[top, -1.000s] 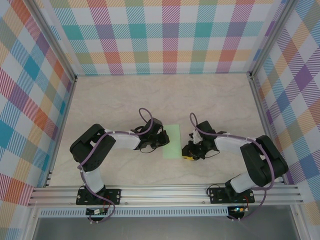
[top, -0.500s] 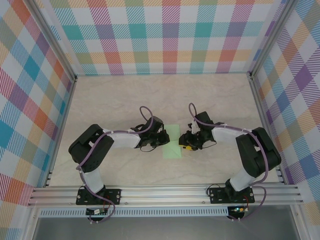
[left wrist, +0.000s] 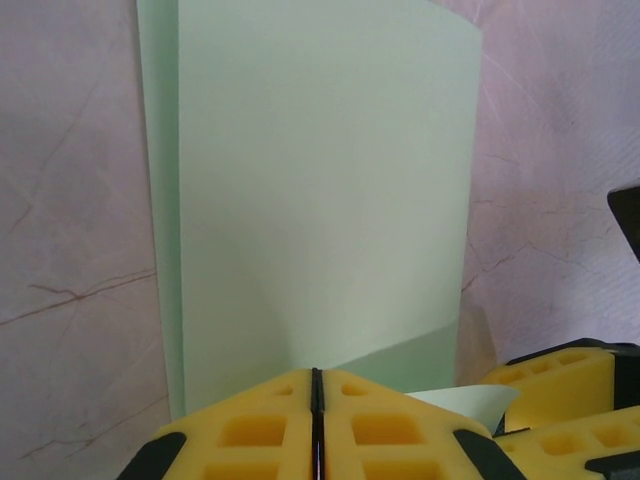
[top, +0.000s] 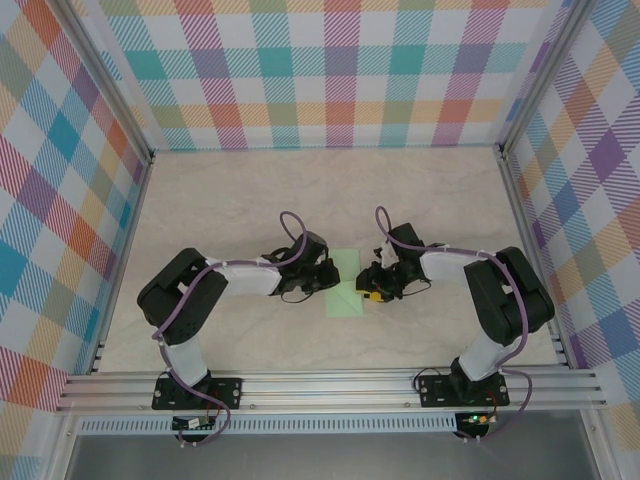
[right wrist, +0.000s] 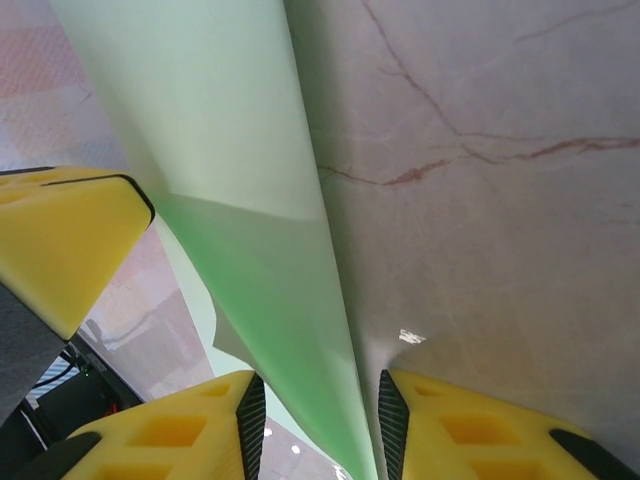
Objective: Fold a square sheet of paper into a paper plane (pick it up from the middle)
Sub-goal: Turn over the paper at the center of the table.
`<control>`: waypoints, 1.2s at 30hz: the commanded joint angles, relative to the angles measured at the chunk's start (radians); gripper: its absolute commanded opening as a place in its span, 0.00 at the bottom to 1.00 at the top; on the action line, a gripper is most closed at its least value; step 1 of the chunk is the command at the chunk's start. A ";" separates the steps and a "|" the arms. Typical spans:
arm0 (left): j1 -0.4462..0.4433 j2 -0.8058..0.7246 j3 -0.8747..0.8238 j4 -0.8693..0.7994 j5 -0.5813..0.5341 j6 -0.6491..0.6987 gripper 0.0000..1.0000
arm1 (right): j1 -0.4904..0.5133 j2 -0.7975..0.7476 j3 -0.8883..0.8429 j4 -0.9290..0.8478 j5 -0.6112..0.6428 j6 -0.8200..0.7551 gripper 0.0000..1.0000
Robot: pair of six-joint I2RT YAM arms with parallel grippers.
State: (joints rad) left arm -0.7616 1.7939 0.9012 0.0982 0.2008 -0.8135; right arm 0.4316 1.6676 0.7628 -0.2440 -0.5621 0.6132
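The square sheet of paper [top: 346, 284] lies folded into a narrow pale mint-green rectangle on the table between my two grippers. My left gripper [top: 326, 279] is shut, and its closed yellow tips [left wrist: 316, 382] rest over the near left edge of the paper [left wrist: 320, 190]. My right gripper [top: 370, 291] is open at the paper's right edge. In the right wrist view, a lifted flap of the paper [right wrist: 262, 240] rises between the spread fingers of the right gripper [right wrist: 316, 405]. A curled corner of the flap shows beside the right gripper's fingers [left wrist: 560, 375].
The marble-patterned tabletop [top: 250, 200] stretches out beyond the arms. Plaid walls [top: 330, 70] with aluminium posts close off the back and both sides. An aluminium rail [top: 330, 385] carrying the arm bases runs along the near edge.
My right gripper has moved farther back along the paper's right edge, and that edge now lifts between its fingers. The left gripper has stayed on the paper's left side.
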 commanded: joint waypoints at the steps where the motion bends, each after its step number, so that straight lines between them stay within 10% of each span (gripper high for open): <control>1: -0.009 0.029 0.020 -0.038 0.005 0.013 0.09 | 0.000 0.015 0.014 0.038 -0.037 -0.013 0.37; 36: -0.010 -0.006 -0.005 -0.104 -0.041 0.011 0.07 | 0.003 0.024 -0.007 0.081 -0.072 -0.021 0.33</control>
State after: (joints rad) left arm -0.7616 1.8141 0.9085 0.0757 0.1928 -0.8139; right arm 0.4320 1.6909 0.7670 -0.1734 -0.6083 0.6132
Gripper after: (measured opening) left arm 0.077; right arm 0.321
